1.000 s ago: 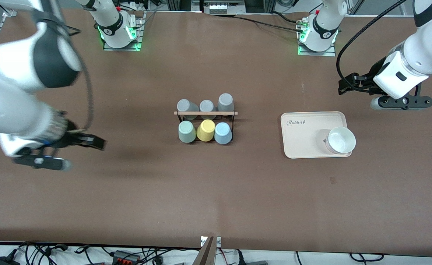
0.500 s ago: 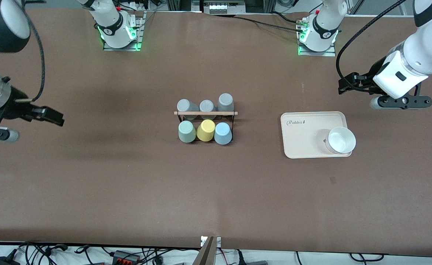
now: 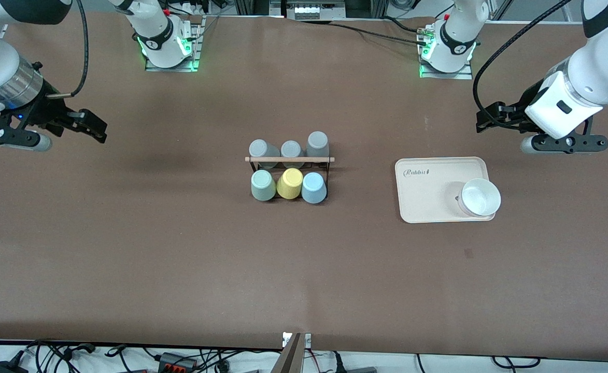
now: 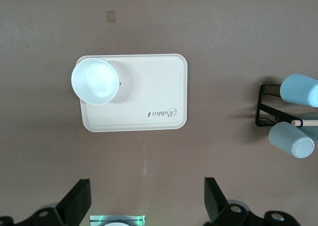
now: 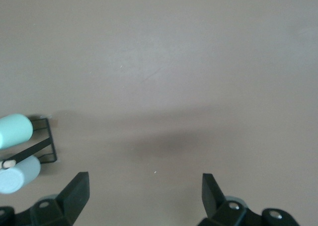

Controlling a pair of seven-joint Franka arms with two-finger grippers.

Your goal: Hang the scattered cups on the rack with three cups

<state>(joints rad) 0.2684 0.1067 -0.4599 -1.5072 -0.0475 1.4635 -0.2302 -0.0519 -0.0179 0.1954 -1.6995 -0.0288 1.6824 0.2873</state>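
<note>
Brown bench [image 3: 179, 269] carries the rack [image 3: 289, 166] at centre (six cups hung) and a beige tray [image 3: 428, 194] toward the left arm's end.

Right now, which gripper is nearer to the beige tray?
Left. The left gripper hangs open just past the beige tray, toward the bases. The right gripper, open too, is over the table's other end.

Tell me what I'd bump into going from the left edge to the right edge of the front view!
Right gripper → mint-green cup → yellow cup → light blue cup on the rack → beige tray → white bowl → left gripper.
</note>
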